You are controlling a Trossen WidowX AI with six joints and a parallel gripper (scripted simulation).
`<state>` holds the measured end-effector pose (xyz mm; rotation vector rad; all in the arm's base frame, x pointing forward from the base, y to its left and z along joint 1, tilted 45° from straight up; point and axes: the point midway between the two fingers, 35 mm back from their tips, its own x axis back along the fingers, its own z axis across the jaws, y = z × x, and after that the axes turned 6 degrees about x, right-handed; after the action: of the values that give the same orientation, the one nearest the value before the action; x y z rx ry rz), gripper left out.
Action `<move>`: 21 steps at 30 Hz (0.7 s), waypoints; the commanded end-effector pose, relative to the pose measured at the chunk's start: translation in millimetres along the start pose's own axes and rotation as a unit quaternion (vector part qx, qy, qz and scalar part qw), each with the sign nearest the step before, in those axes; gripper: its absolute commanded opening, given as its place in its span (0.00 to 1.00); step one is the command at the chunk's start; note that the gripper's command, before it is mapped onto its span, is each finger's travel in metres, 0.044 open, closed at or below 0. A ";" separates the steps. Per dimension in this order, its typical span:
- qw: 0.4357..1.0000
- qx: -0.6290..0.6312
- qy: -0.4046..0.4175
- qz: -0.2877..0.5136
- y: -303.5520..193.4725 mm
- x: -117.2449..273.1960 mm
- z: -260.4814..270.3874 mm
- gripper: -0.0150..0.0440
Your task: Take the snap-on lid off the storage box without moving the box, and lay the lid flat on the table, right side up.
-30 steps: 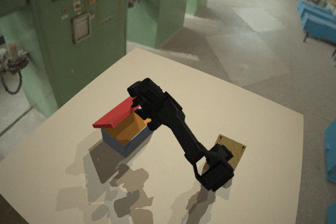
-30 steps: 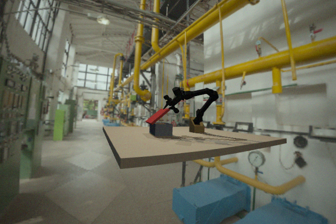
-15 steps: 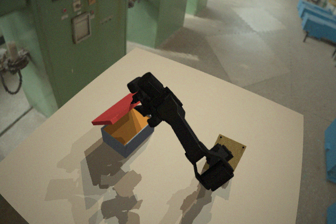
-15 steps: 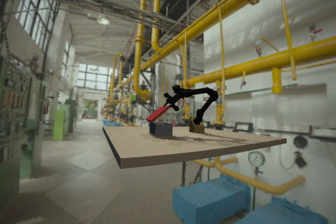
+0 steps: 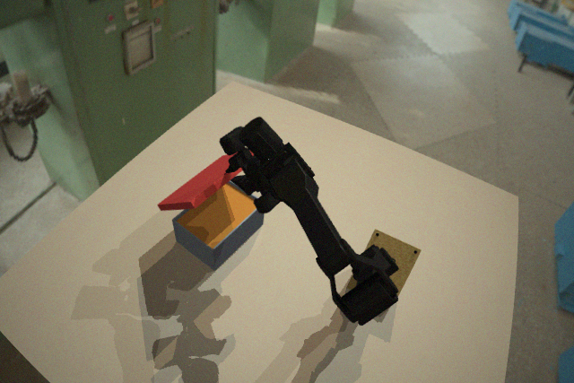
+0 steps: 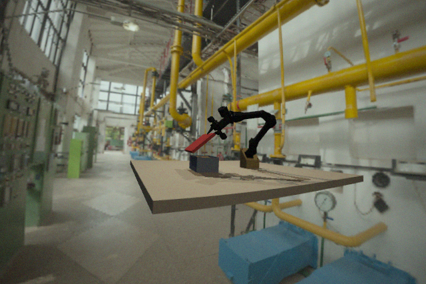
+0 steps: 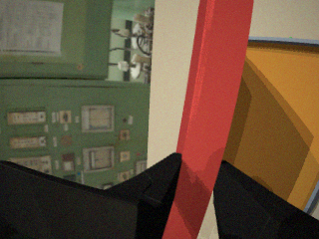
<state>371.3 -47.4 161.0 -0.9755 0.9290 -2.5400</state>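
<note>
The red lid [image 5: 204, 180] [image 6: 199, 142] [image 7: 214, 90] is off the box and held in the air above it, tilted steeply, with its far edge lower than the edge at the gripper. My gripper [image 5: 235, 171] [image 6: 211, 133] [image 7: 197, 164] is shut on the lid, one finger on each face near its edge. The blue-grey storage box [image 5: 195, 240] [image 6: 204, 164] stands upright on the table [image 5: 440, 212] [image 6: 178, 184], open, with its orange inside [image 5: 240, 200] [image 7: 291, 75] showing. In the exterior view a gap shows between lid and box.
The arm's base stands on a yellowish-brown mounting block [image 5: 407, 258] [image 6: 245, 162], to the right of the box in the top and exterior views. Shadows of the arm and lid fall on the table in front of the box in the top view.
</note>
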 end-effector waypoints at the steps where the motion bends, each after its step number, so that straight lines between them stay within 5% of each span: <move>1: 1.000 0.001 0.002 -0.001 8.4 0.8 -1.3 0.25; 21: 1.000 0.002 0.002 -0.002 47.9 4.3 -8.1 0.25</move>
<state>364.1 -76.9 130.0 -0.9804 0.9305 -2.5418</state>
